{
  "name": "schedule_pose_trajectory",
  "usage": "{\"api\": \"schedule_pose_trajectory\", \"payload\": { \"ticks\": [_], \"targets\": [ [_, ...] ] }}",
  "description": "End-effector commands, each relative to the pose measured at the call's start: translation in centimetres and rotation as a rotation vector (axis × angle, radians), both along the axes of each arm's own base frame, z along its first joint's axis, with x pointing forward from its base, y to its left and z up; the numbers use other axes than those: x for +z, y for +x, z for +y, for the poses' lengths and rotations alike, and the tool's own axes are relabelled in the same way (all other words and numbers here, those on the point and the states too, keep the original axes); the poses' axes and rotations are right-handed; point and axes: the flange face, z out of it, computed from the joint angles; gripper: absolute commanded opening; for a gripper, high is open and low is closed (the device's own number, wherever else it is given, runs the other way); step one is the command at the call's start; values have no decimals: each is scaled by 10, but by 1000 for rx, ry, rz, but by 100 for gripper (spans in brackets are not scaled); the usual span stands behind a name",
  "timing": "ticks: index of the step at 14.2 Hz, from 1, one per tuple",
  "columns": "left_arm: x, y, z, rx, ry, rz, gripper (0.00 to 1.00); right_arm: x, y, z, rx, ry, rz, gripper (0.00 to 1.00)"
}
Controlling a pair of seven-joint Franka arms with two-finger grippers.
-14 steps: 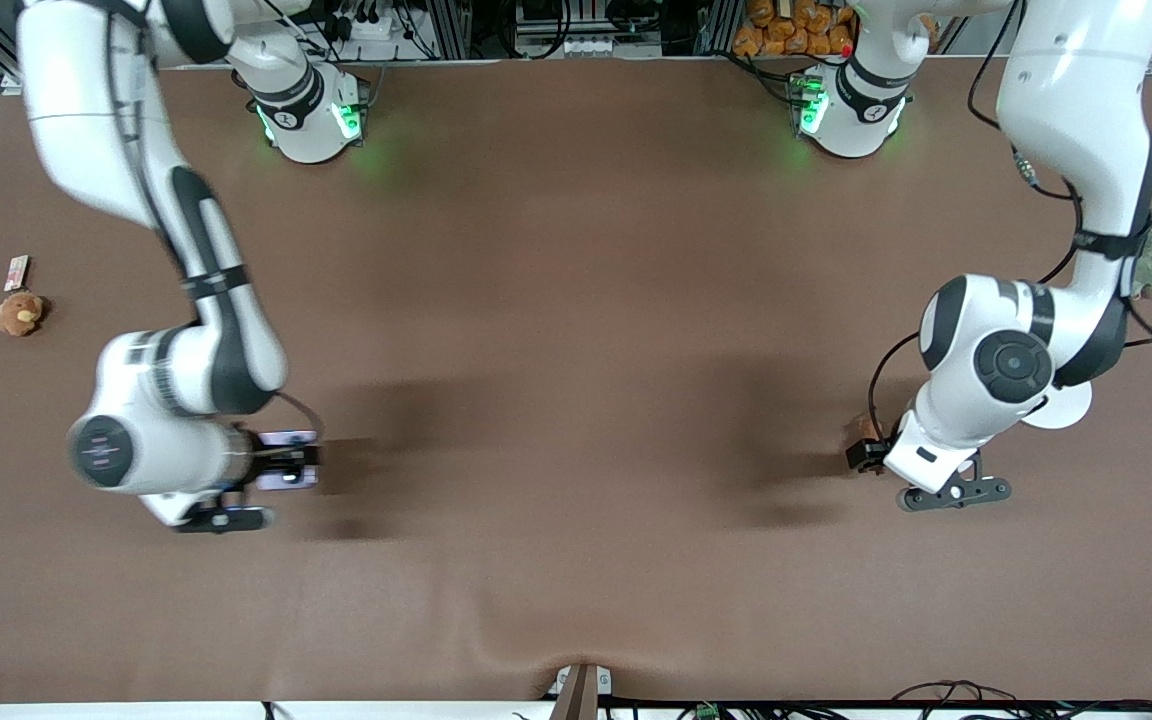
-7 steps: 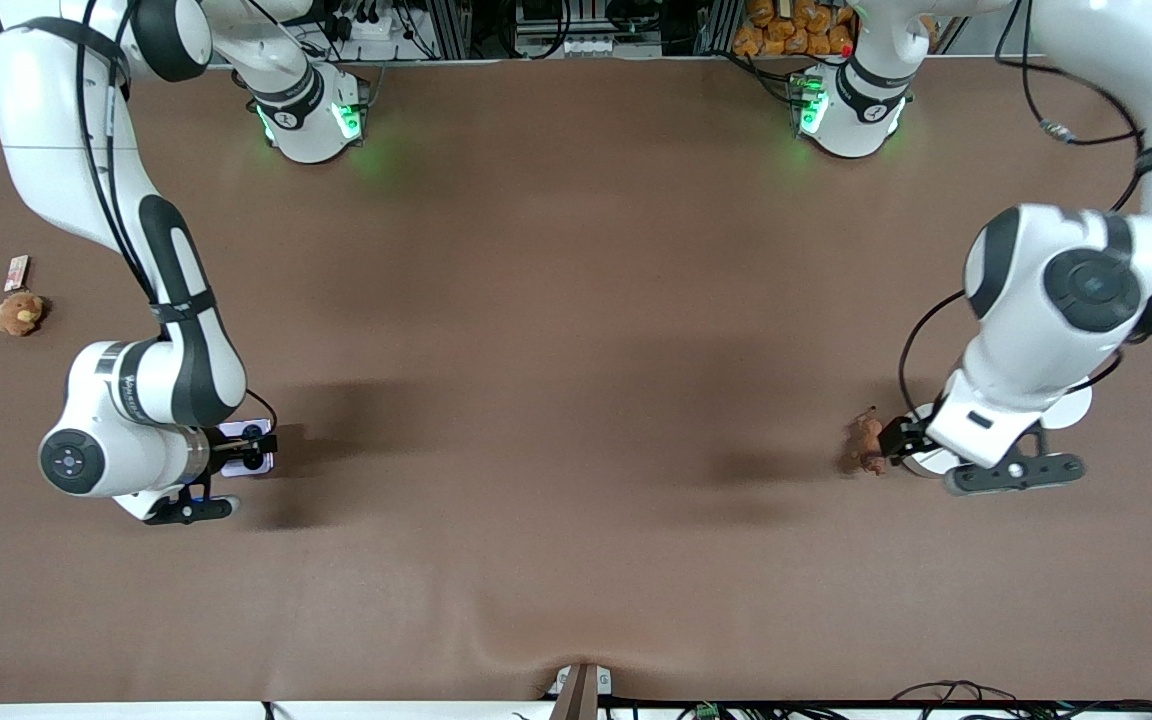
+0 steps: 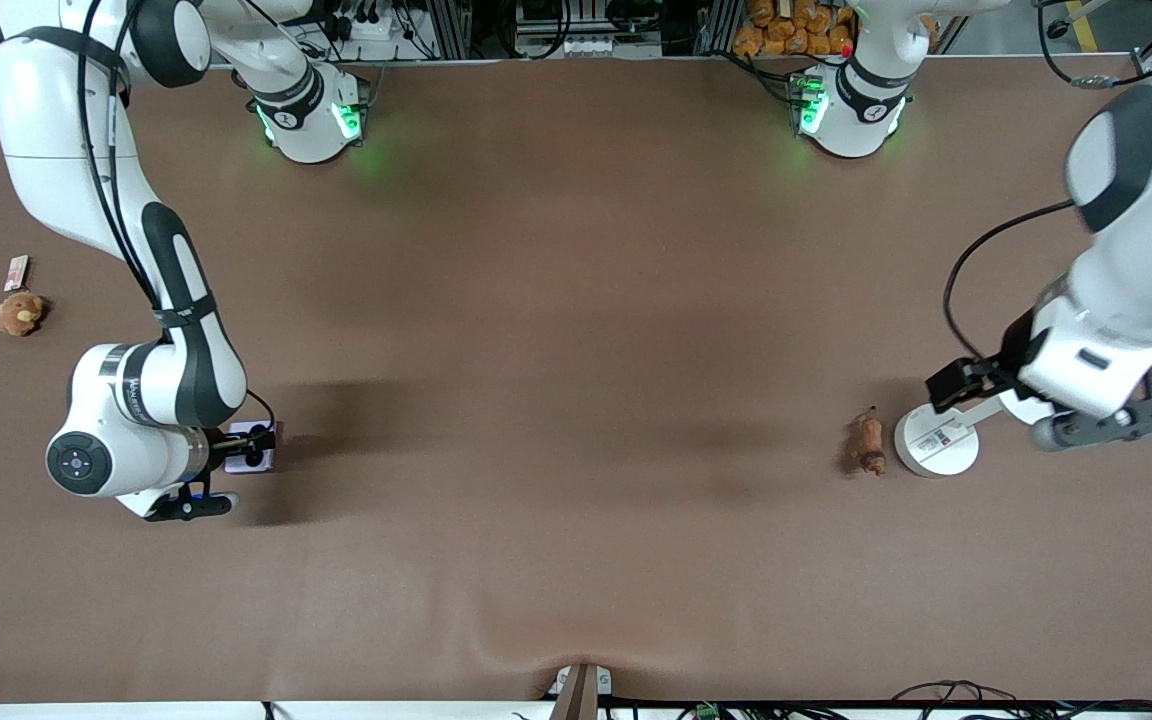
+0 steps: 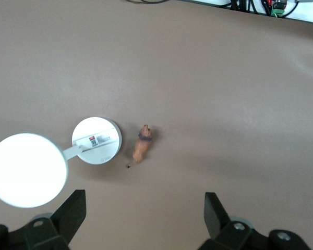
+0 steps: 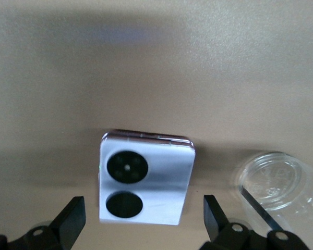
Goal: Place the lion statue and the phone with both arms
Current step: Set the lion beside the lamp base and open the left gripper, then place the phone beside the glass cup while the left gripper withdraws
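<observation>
The lion statue (image 3: 869,443) lies on the brown table, beside the white lamp's round base and apart from it; it also shows in the left wrist view (image 4: 142,148). My left gripper (image 3: 948,385) is open and empty, up in the air over the lamp (image 4: 143,208). The lilac-white phone (image 3: 270,452) lies flat on the table toward the right arm's end, its two black circles up (image 5: 146,179). My right gripper (image 3: 254,447) is open and low over it (image 5: 143,217). Its fingertips (image 5: 73,213) stand apart from the phone's two sides.
The white lamp's base (image 3: 936,445) stands beside the lion, and its round head (image 4: 26,169) shows in the left wrist view. A clear glass jar (image 5: 274,182) lies beside the phone. A tan plush toy (image 3: 19,313) and a small card (image 3: 16,270) lie at the right arm's end.
My left gripper let go of the lion, rose and drew back toward the left arm's end. My right gripper carried the phone toward the right arm's end and now stands open around it.
</observation>
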Motion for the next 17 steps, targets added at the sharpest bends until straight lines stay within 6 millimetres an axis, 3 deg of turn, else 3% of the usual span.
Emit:
{"api": "schedule_pose_trajectory", "payload": {
  "ticks": [1, 3, 4, 6, 8, 10, 12, 15, 17],
  "targets": [
    [37, -17, 17, -6, -14, -22, 100, 23, 6, 3, 21, -25, -34, 100],
    [60, -30, 19, -6, -3, -45, 100, 69, 28, 10, 28, -22, -119, 100],
    [68, -39, 19, -24, -8, -27, 100, 105, 33, 7, 25, -19, -168, 100],
    [91, -57, 36, -82, 13, -35, 100, 173, 31, 5, 21, -6, -256, 100],
    [99, -72, 54, -108, 24, 12, 100, 242, 20, 5, 22, -3, -340, 100],
    [106, -87, 61, -122, 28, 23, 100, 303, -9, 1, 15, 1, -327, 100],
    [109, -102, 66, -124, 30, 24, 100, 350, -44, -11, -1, -2, -321, 100],
    [110, -117, 80, -117, -14, 26, 100, 391, -106, -24, -46, 10, -346, 100],
    [112, -120, 90, -114, -21, 23, 100, 402, -128, -31, -116, 23, -323, 100]
  ]
}}
